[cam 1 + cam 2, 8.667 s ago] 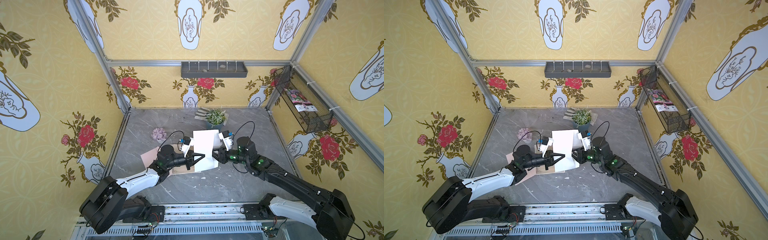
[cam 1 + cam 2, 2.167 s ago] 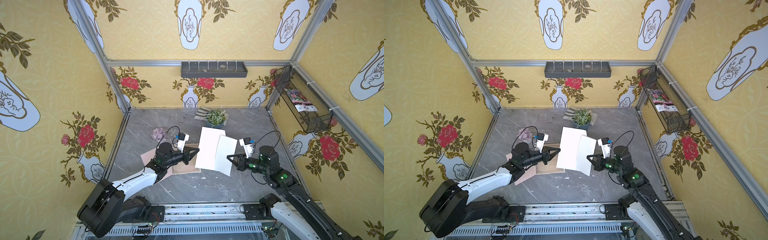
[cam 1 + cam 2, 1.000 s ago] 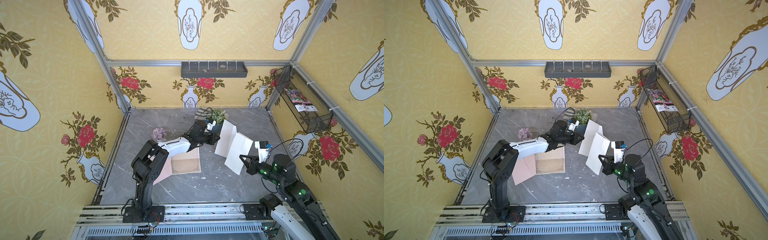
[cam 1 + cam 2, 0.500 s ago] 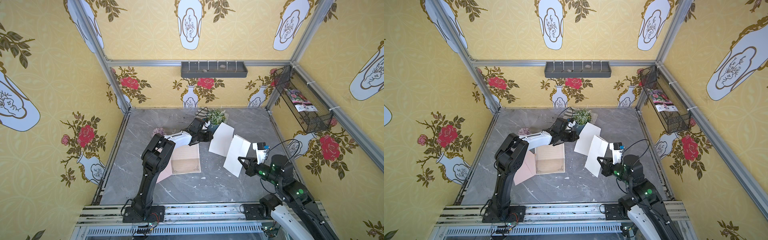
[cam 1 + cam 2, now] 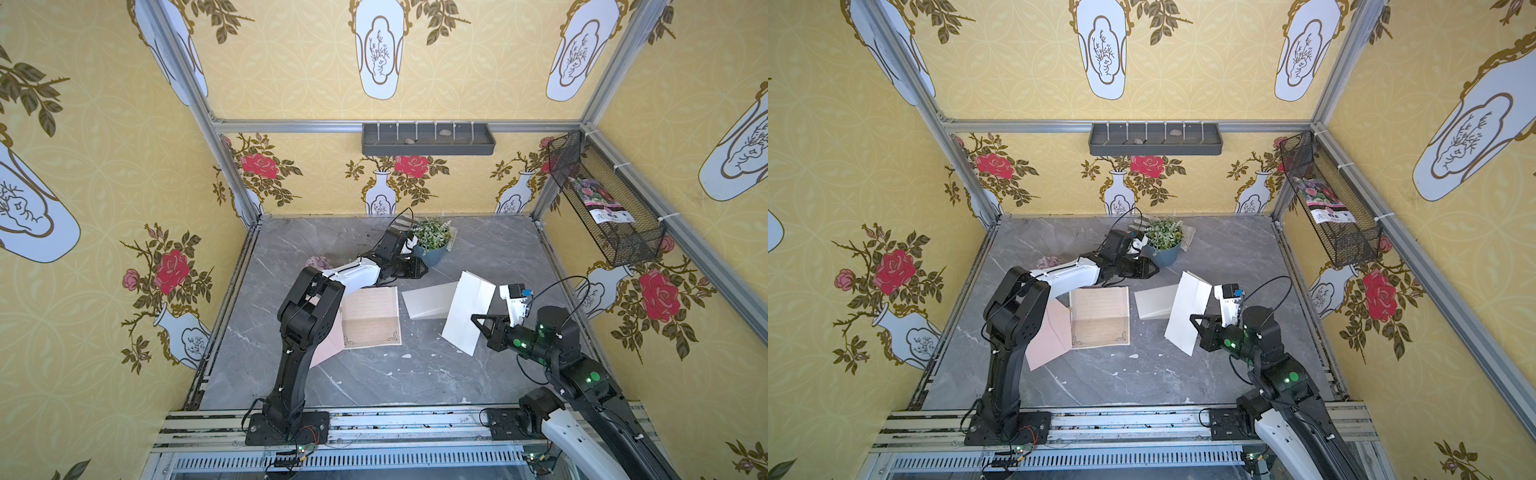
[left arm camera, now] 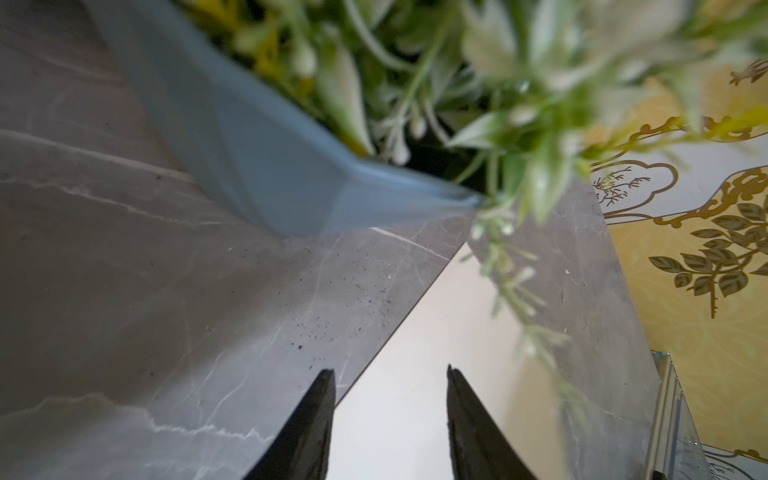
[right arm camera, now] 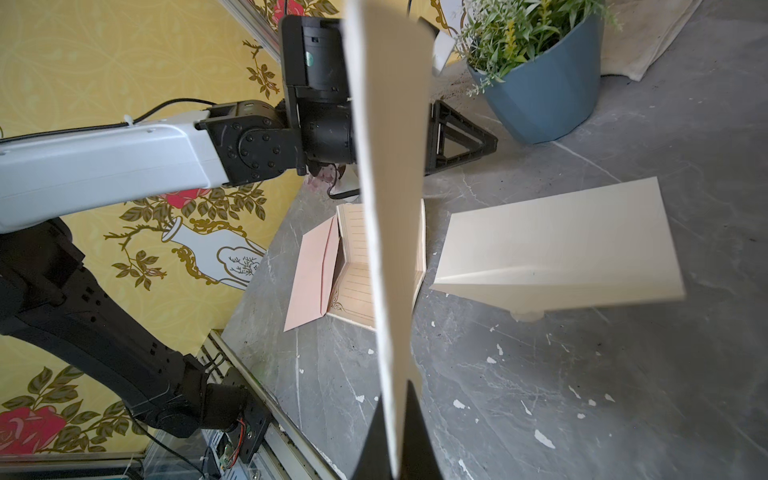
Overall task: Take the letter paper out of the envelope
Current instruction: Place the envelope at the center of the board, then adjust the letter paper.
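Two separate cream sheets are right of centre in both top views. One stands upright with my right gripper [image 5: 474, 318] shut on its edge, seen edge-on in the right wrist view [image 7: 390, 166]. The other lies on the table. My left gripper [image 5: 420, 270] hangs open beside the plant pot, over that sheet's far corner [image 6: 415, 374], holding nothing. The pink envelope [image 5: 328, 347] lies at the left. A lined sheet [image 5: 372, 318] rests against its mouth; whether its edge is tucked in I cannot tell.
A blue pot with a green plant [image 5: 432, 249] stands just behind the left gripper, with a grey cloth [image 5: 454, 235] behind it. A small pink flower [image 5: 318, 262] lies at the back left. A wall tray [image 5: 428, 141] and a wire basket [image 5: 602, 208] hang above. White scraps [image 5: 406, 355] dot the table.
My left gripper has opened and let go of one cream sheet. That sheet has dropped from its raised position onto the table. The right gripper still grips the other sheet, having moved sideways.
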`<state>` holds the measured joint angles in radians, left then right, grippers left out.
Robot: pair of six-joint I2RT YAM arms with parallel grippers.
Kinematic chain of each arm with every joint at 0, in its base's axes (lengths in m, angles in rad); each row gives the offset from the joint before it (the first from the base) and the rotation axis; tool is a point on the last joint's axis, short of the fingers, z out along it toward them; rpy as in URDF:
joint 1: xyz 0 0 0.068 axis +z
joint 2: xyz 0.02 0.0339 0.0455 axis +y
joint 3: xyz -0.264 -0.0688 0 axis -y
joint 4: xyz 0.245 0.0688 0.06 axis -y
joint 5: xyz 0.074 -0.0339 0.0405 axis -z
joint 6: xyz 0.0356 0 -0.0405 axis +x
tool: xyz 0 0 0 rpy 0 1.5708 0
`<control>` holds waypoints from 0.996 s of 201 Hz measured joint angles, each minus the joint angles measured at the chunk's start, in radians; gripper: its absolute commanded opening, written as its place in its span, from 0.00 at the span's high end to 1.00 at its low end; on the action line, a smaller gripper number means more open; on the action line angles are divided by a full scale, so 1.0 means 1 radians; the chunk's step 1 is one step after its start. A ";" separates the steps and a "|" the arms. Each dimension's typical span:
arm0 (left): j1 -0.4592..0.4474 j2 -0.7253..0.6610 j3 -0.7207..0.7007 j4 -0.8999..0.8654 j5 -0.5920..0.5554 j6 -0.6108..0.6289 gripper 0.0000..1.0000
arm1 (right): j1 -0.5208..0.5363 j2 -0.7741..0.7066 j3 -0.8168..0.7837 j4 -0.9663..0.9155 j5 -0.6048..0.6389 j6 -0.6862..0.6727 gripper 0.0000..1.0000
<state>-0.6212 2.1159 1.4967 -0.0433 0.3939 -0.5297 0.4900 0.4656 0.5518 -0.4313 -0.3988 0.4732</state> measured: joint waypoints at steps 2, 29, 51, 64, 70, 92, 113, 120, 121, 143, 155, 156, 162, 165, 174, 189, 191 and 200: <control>0.000 -0.003 -0.003 0.001 0.000 0.000 0.53 | 0.000 0.002 0.000 0.001 -0.002 0.001 1.00; 0.000 -0.066 -0.065 0.011 0.016 0.002 0.52 | 0.000 0.025 0.000 0.016 -0.028 0.002 1.00; -0.001 -0.130 -0.121 0.024 0.023 0.002 0.52 | 0.000 0.039 0.003 0.016 -0.040 0.002 1.00; -0.001 -0.167 -0.152 0.036 0.029 0.002 0.51 | -0.001 0.041 0.005 0.021 -0.047 0.003 1.00; -0.002 -0.185 -0.167 0.036 0.032 0.001 0.51 | -0.001 0.043 0.005 0.029 -0.053 0.007 1.00; -0.013 -0.248 -0.217 0.037 0.040 -0.002 0.51 | -0.001 0.062 0.004 0.066 -0.077 0.025 1.00; -0.036 -0.315 -0.273 0.045 0.052 -0.002 0.51 | 0.000 0.093 -0.008 0.116 -0.103 0.034 1.00; -0.043 -0.337 -0.296 0.054 0.052 -0.002 0.51 | 0.000 0.103 -0.013 0.127 -0.113 0.042 1.00; -0.044 -0.340 -0.299 0.055 0.052 -0.002 0.51 | 0.000 0.105 -0.013 0.129 -0.114 0.044 1.00; -0.058 -0.414 -0.404 0.118 0.080 -0.021 0.51 | 0.000 0.137 -0.027 0.182 -0.149 0.056 1.00; -0.058 -0.451 -0.476 0.167 0.101 -0.039 0.51 | 0.000 0.160 -0.034 0.211 -0.179 0.062 1.00; -0.058 -0.454 -0.481 0.170 0.103 -0.040 0.51 | 0.000 0.164 -0.035 0.216 -0.183 0.063 1.00; -0.057 -0.472 -0.517 0.195 0.112 -0.058 0.52 | 0.000 0.180 -0.037 0.231 -0.201 0.069 1.00; -0.057 -0.481 -0.533 0.203 0.115 -0.061 0.52 | 0.000 0.188 -0.037 0.239 -0.209 0.072 1.00; -0.059 -0.509 -0.579 0.232 0.126 -0.073 0.53 | 0.001 0.214 -0.037 0.258 -0.233 0.075 1.00; -0.068 -0.566 -0.652 0.269 0.130 -0.078 0.54 | 0.005 0.259 -0.040 0.283 -0.263 0.076 1.00; -0.071 -0.577 -0.663 0.273 0.130 -0.079 0.54 | 0.006 0.262 -0.041 0.283 -0.266 0.076 1.00; -0.080 -0.613 -0.699 0.286 0.125 -0.080 0.54 | 0.007 0.274 -0.045 0.287 -0.277 0.076 1.00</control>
<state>-0.7017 1.5024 0.7979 0.2432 0.5186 -0.6098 0.4969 0.7391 0.5064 -0.1444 -0.6758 0.5491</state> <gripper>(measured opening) 0.461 0.048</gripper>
